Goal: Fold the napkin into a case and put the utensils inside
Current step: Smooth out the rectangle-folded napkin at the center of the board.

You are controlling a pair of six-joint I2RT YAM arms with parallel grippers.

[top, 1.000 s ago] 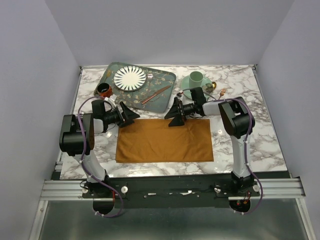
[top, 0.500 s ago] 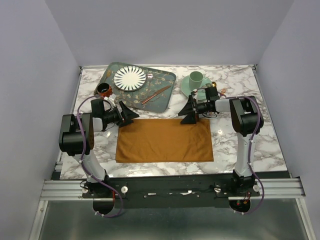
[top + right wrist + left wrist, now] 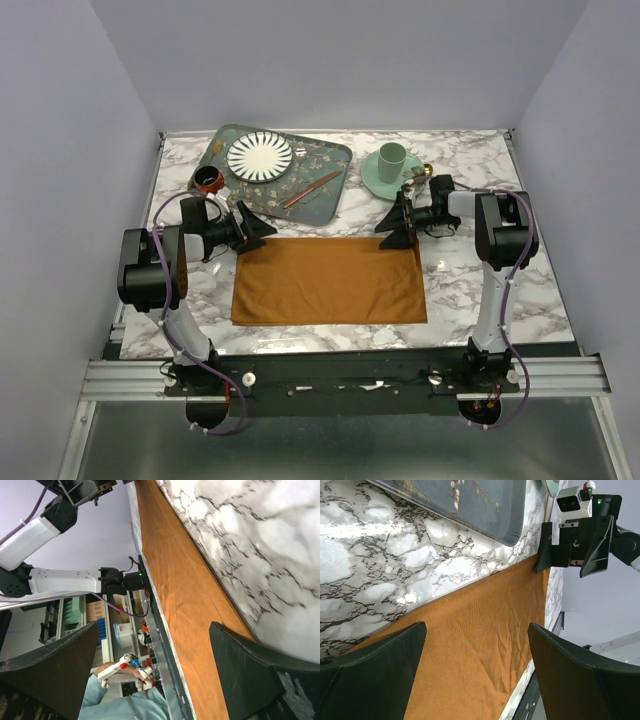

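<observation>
The rust-orange napkin (image 3: 330, 280) lies flat as a wide rectangle on the marble table; it is not shaped into a case. My left gripper (image 3: 266, 228) hovers open at the napkin's far left corner, with cloth (image 3: 480, 630) showing between its fingers (image 3: 375, 670). Over the far right corner my right gripper (image 3: 392, 226) is open too, and the napkin (image 3: 190, 590) runs past its jaws. Neither holds anything. One copper utensil (image 3: 311, 189) lies on the green tray (image 3: 335, 160). A gold piece (image 3: 428, 171) peeks out behind the right arm.
A striped plate (image 3: 260, 155) sits on the tray. A green cup (image 3: 391, 156) stands on its saucer just behind the right gripper. A small red-and-black bowl (image 3: 207, 180) is beside the left arm. The table's front edge runs close to the napkin.
The right gripper has slid right along the napkin's far edge, from its middle to the far right corner. The left gripper has hardly moved. Both stayed open.
</observation>
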